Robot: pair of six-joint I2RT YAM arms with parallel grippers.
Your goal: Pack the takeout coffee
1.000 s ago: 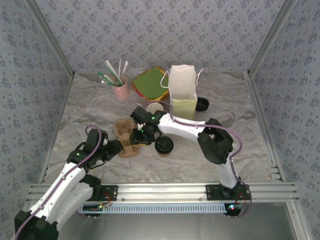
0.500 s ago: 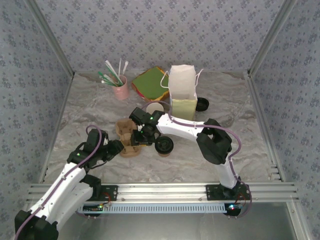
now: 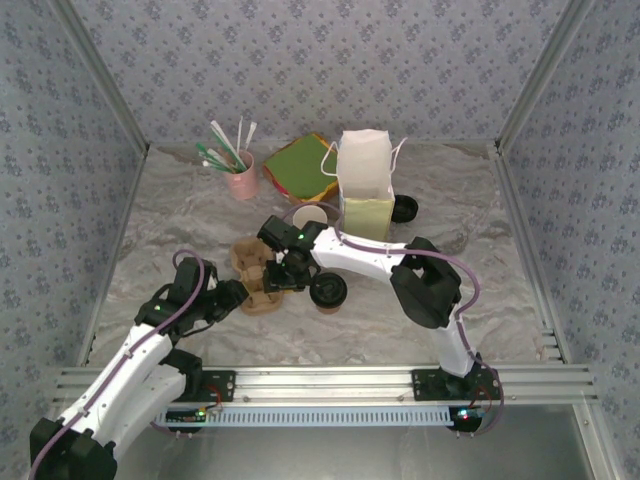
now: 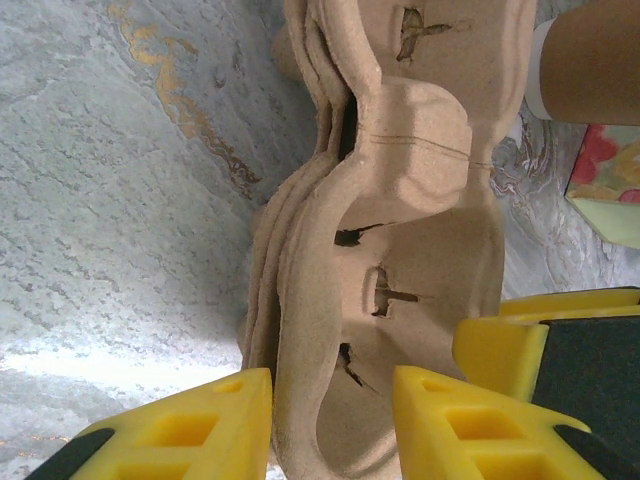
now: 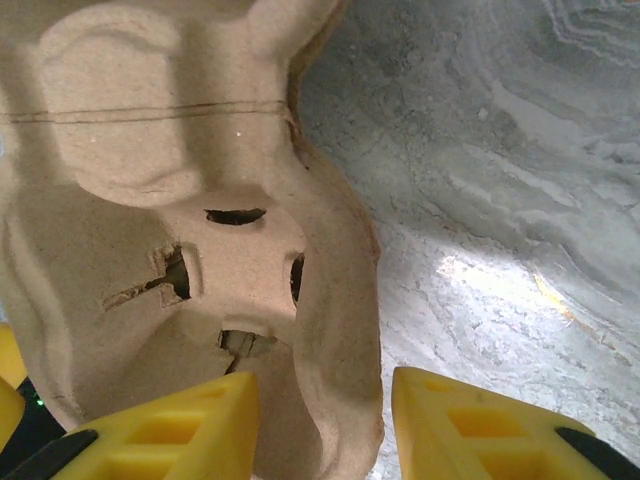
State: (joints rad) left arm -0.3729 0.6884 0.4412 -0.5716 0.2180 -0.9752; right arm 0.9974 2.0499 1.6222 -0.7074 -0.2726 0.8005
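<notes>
The takeout coffee (image 3: 328, 291), a brown cup with a black lid, stands on the table just right of the brown cardboard cup carrier (image 3: 247, 258). My left gripper (image 3: 240, 296) is at the carrier's near-left end. In the left wrist view the gripper (image 4: 332, 385) is part open at the stacked carrier (image 4: 420, 200), one finger outside the rim and one in a pocket. My right gripper (image 3: 280, 278) is over the carrier's right side. In the right wrist view it (image 5: 325, 385) stands open astride the carrier (image 5: 150, 150) rim, with a gap to one finger.
A white paper bag (image 3: 365, 185) stands open behind the right arm. An unlidded brown cup (image 3: 310, 217) sits left of it and a loose black lid (image 3: 404, 208) to its right. A pink cup of straws (image 3: 240, 178) and coloured napkins (image 3: 298, 165) are at the back.
My right gripper has shifted slightly left over the carrier. The carrier has shifted slightly right; the left arm and the coffee cup have stayed put.
</notes>
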